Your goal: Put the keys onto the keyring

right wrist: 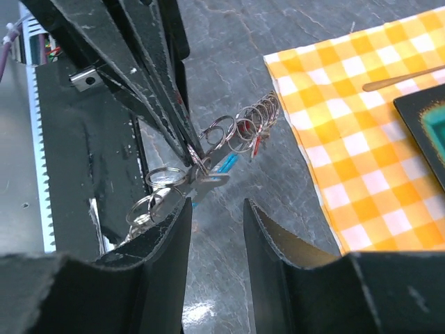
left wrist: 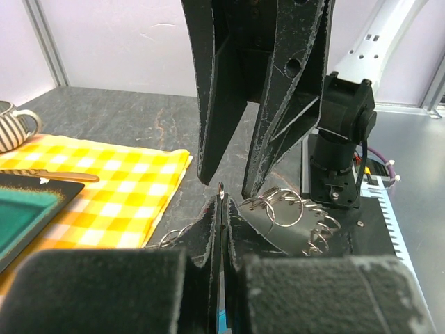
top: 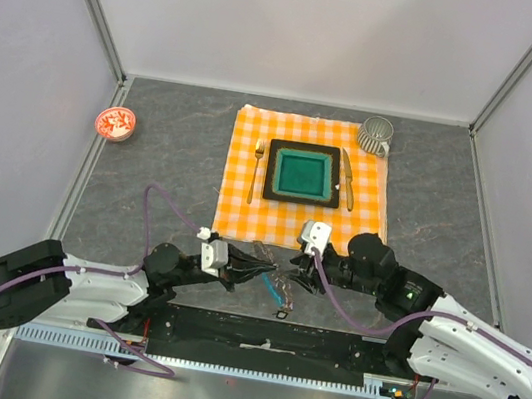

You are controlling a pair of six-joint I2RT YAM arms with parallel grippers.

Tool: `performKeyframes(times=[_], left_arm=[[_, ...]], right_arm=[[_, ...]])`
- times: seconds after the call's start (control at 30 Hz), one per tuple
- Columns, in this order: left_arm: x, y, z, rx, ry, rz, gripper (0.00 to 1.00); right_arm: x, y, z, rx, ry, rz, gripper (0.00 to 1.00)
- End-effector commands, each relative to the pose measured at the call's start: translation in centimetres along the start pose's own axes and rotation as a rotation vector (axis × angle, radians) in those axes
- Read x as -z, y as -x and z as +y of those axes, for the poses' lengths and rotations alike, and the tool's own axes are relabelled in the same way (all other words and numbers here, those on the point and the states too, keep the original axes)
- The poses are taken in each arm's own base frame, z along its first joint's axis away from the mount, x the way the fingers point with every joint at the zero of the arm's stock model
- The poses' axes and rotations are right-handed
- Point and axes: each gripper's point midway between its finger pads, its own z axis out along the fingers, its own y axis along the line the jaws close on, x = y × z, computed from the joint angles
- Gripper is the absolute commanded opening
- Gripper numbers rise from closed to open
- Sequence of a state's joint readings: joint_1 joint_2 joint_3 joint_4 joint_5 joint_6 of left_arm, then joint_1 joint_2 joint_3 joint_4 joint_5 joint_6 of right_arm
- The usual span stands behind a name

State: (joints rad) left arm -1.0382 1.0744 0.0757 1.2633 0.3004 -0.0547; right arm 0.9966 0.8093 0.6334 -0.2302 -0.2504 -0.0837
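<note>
My left gripper (left wrist: 221,198) is shut, and a thin silvery ring of the keyring (left wrist: 221,188) sticks up edge-on between its tips. More silvery rings (left wrist: 281,203) hang off to its right. In the right wrist view the keyring bunch (right wrist: 208,142) hangs from the left gripper's fingers (right wrist: 182,136), with a flat metal key (right wrist: 212,179), a cyan clip (right wrist: 227,163) and a red tag (right wrist: 259,144). My right gripper (right wrist: 217,205) stands open just short of the key, with nothing between its fingers. From above, both grippers meet over the keyring (top: 276,288) near the table's front edge.
An orange checked cloth (top: 243,218) lies behind the grippers, carrying a black plate with a teal centre (top: 303,173), a fork (top: 256,170) and a knife (top: 347,178). A striped mug (top: 377,134) stands at its far right corner. A red-and-white dish (top: 115,122) sits far left. The black base rail (top: 264,339) runs along the front.
</note>
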Motion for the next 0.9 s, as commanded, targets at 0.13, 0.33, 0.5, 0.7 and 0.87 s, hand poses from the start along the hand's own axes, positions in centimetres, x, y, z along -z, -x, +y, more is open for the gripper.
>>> performKeyframes(times=[0.13, 0.33, 0.5, 0.7, 0.87], left_arm=[[0.2, 10.3, -1.3, -0.159, -0.062, -0.396, 0.02], [0.1, 10.4, -1.7, -0.16, -0.083, -0.397, 0.02], [0.1, 10.6, -1.9, -0.164, -0.095, -0.403, 0.02], [-0.1, 10.7, -2.2, -0.16, -0.118, -0.401, 0.02], [-0.2, 10.7, -2.4, -0.158, -0.129, -0.399, 0.02]], right_arm=[[-0.1, 3.4, 1.1, 0.08, 0.088, -0.081, 0.43], [-0.5, 3.4, 1.1, 0.088, 0.096, -0.075, 0.42], [-0.6, 3.5, 1.3, 0.097, 0.116, -0.076, 0.4], [-0.8, 3.8, 1.5, 0.107, 0.133, -0.086, 0.39], [-1.1, 3.6, 1.4, 0.107, 0.133, -0.078, 0.36]])
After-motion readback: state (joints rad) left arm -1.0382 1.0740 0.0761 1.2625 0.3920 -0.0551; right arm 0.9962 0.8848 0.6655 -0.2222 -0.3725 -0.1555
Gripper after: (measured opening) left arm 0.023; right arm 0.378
